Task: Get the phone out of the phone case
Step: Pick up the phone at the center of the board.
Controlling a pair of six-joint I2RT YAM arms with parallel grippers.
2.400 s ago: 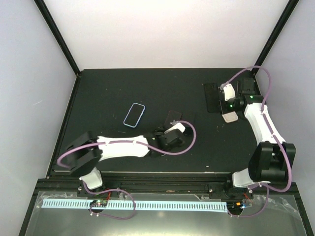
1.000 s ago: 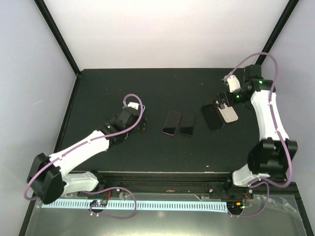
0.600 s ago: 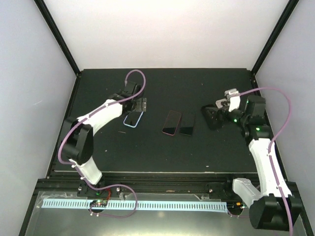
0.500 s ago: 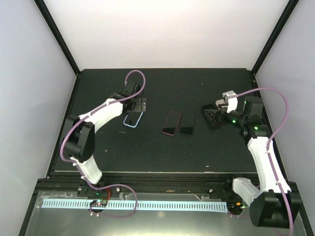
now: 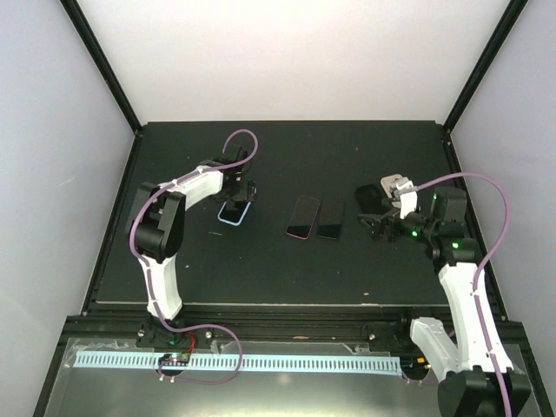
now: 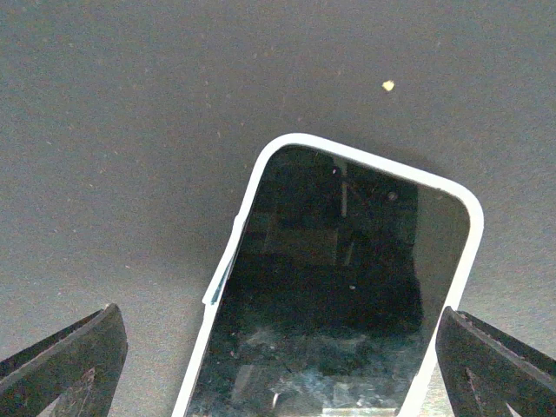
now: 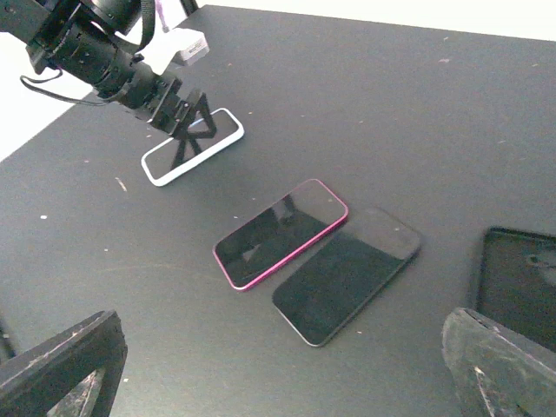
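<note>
Lying flat, the phone [image 5: 305,217] runs near-to-far; left end effector [image 6: 278,328] and right end effector [image 7: 280,325] open

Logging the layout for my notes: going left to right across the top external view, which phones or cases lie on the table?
pale-rimmed phone case → pink-edged phone → all-black phone

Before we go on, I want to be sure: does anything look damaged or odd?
One long rim of the phone case bows outward partway along in the left wrist view, as if peeled loose. A small crumb lies on the table beyond it.
</note>
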